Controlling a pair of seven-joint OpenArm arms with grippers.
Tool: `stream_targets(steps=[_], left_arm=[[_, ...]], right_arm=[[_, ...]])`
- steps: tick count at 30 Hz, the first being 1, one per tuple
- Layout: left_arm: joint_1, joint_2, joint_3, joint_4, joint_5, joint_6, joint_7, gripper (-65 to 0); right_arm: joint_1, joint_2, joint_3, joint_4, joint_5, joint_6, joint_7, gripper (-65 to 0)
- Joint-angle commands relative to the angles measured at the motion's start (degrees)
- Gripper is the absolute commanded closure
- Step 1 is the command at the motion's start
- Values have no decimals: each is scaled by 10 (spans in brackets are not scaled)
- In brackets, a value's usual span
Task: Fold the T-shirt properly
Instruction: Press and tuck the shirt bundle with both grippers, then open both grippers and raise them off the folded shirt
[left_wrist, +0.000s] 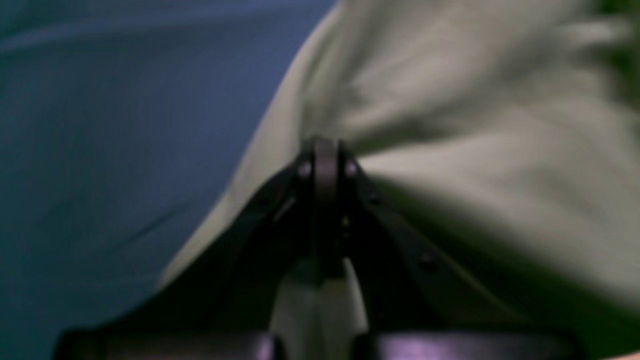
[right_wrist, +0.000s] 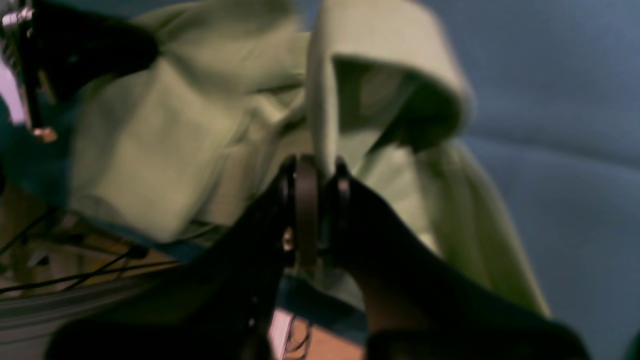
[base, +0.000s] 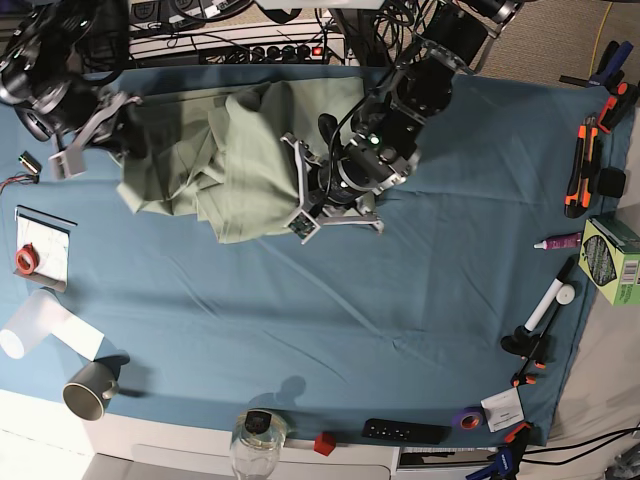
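The pale green T-shirt (base: 235, 160) lies crumpled on the blue table cloth (base: 300, 320) at the back left. My left gripper (left_wrist: 326, 150) is shut on a bunched fold of the T-shirt (left_wrist: 450, 125); in the base view that arm (base: 375, 155) reaches in over the shirt's right side. In the right wrist view, my right gripper (right_wrist: 316, 170) is shut on an edge of the T-shirt (right_wrist: 165, 135), which hangs in loose folds. That arm (base: 70, 85) stands at the shirt's left end. Collar and buttons are hidden in the folds.
A grey mug (base: 90, 388), white roll (base: 40, 328) and glass jar (base: 255, 440) stand near the front left. A black remote (base: 405, 432), marker (base: 550, 305), green box (base: 612, 260) and orange cutters (base: 585, 165) line the front and right. Cables and a power strip (base: 250, 50) run behind.
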Motion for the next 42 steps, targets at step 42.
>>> stream_targets(steps=[42], left_arm=[[201, -245, -6, 361, 67, 29, 23, -121]], right_arm=[[26, -201, -458, 64, -384, -80, 256, 0]])
